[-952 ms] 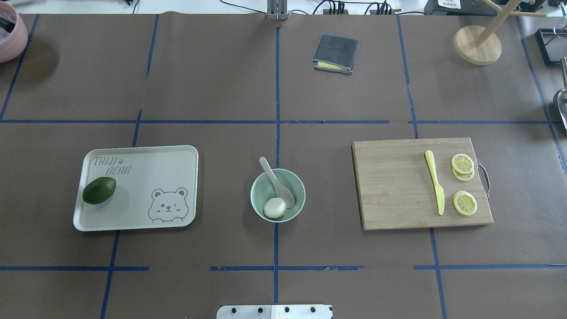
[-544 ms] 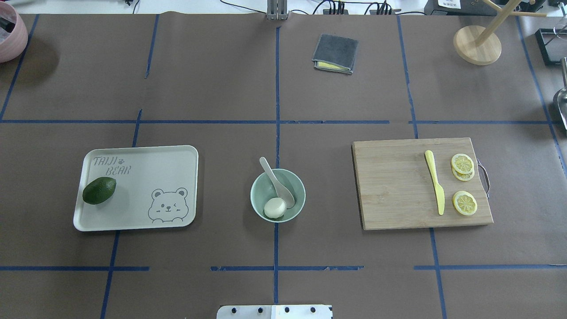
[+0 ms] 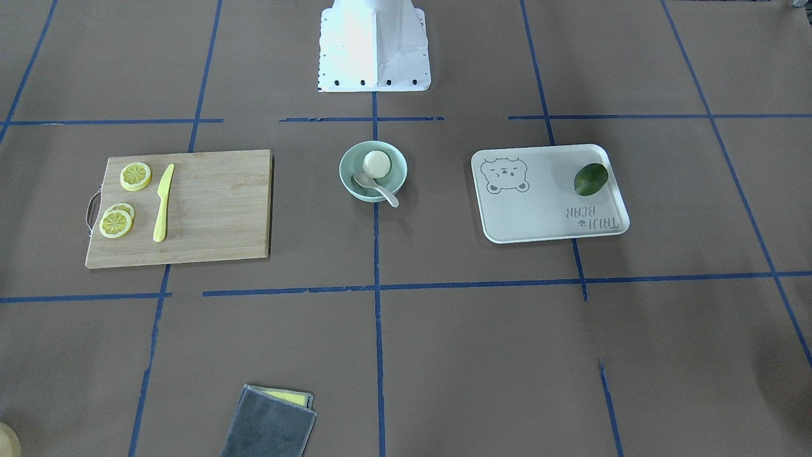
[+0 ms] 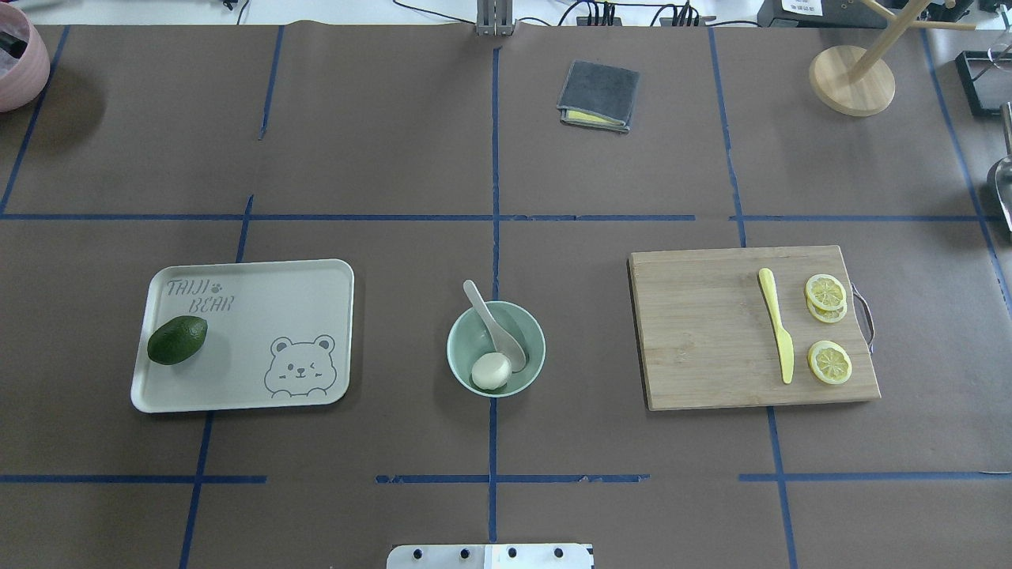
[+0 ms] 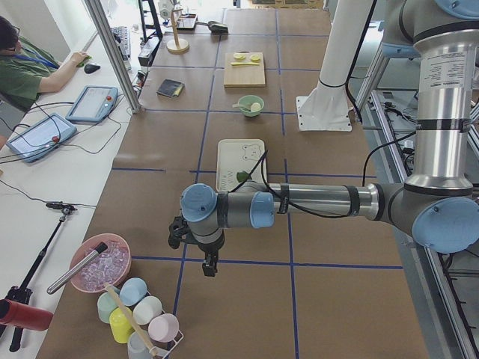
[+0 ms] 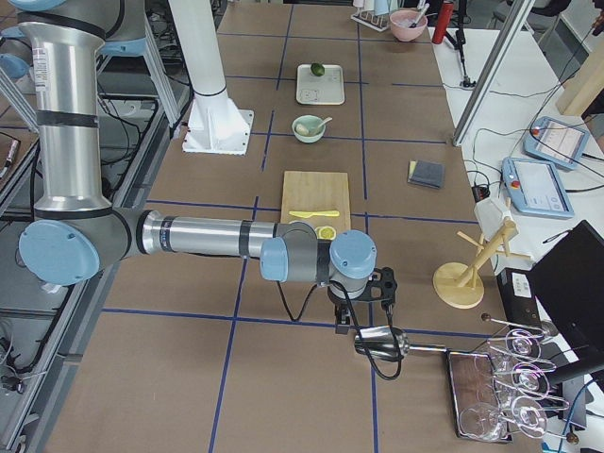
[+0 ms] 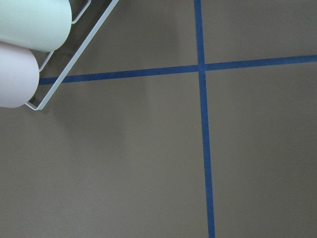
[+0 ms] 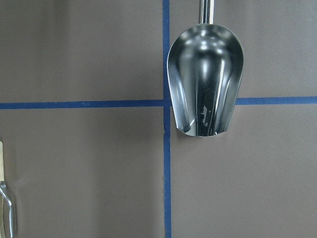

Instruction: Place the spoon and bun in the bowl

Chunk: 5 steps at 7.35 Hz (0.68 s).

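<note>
The pale mint-green bowl (image 4: 457,344) stands at the table's middle, also in the front view (image 3: 346,172). The white bun (image 4: 490,371) lies inside it at the near side. The pale spoon (image 4: 492,320) rests with its scoop in the bowl and its handle sticking out over the far rim. My left gripper (image 5: 208,265) hangs over bare table far to the left. My right gripper (image 6: 342,326) hangs far to the right by a metal scoop (image 8: 205,79). Both show only in the side views, and both are open.
A tray (image 4: 261,316) with an avocado (image 4: 177,340) lies left of the bowl. A cutting board (image 4: 704,332) with a yellow knife (image 4: 776,324) and lemon slices (image 4: 828,362) lies right. A grey cloth (image 4: 598,96) lies at the back. Cups in a rack (image 7: 29,29) stand near the left gripper.
</note>
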Each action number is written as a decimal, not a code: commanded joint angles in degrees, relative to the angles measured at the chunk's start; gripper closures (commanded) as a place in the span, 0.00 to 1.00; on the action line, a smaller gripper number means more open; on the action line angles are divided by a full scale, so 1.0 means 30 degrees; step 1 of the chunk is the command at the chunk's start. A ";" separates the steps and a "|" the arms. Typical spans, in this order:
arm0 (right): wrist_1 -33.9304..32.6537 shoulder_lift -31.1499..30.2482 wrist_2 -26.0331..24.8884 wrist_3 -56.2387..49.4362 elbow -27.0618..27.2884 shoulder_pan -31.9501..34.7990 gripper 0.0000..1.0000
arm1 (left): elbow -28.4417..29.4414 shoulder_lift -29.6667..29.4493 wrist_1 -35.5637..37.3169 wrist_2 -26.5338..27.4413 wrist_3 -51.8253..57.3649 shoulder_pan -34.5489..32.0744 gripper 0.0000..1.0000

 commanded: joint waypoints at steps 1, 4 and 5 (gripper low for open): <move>0.0002 -0.0002 0.0109 0.0003 -0.0013 0.0091 0.00 | 0.0027 -0.0006 -0.0135 -0.0195 -0.0026 -0.0002 0.00; 0.0031 -0.0002 0.0109 -0.0055 -0.0013 0.0091 0.00 | -0.0032 -0.0006 -0.0194 -0.0166 0.0003 -0.0002 0.00; 0.0031 0.0027 0.0080 -0.0084 -0.0013 0.0091 0.00 | -0.0090 -0.0006 -0.0194 -0.0166 -0.0026 -0.0002 0.00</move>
